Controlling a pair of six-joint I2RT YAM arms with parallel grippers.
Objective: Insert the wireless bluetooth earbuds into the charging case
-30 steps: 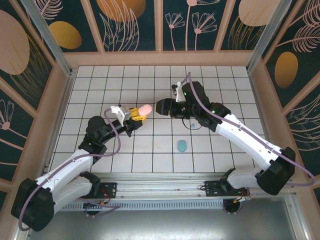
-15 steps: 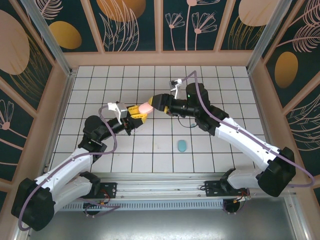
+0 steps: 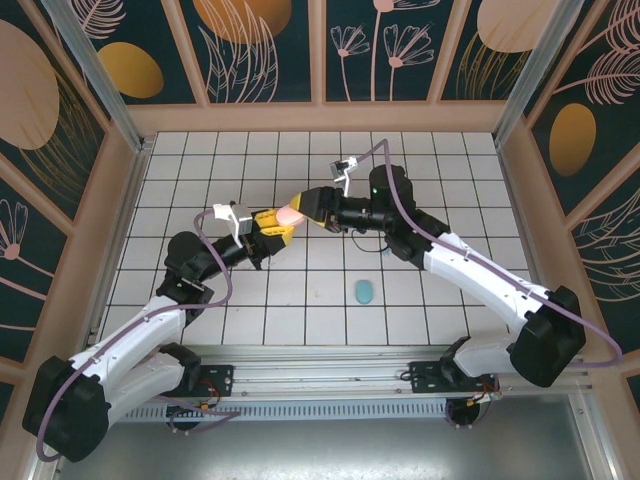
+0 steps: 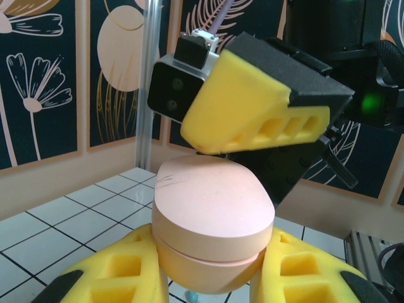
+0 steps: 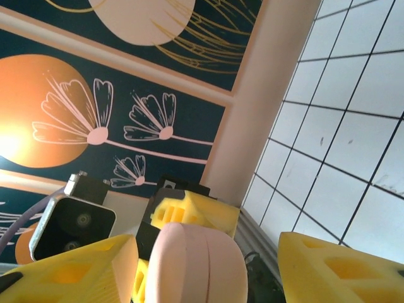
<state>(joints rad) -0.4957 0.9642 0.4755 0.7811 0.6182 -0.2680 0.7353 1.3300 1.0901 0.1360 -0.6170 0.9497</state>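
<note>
Two grippers meet above the middle of the worktop (image 3: 200,180) with the pink charging case (image 3: 291,212) between them. The left gripper (image 3: 272,226) has its jaws closed on the lower half of the case, lid up and seam showing, holding it clear of the tiles. The right gripper (image 3: 306,206) faces it from the opposite end. Its jaws stand apart and straddle the case across its thickness, with one finger (image 4: 252,107) on or just over the lid and a gap on the other side. The case's long axis runs from one wrist toward the other, so the right arm looks best placed to work the lid. A teal case (image 3: 364,291) lies nearer the bases. A pale blue speck (image 3: 384,252) beside the right forearm may be an earbud, but it is too small to tell.
</note>
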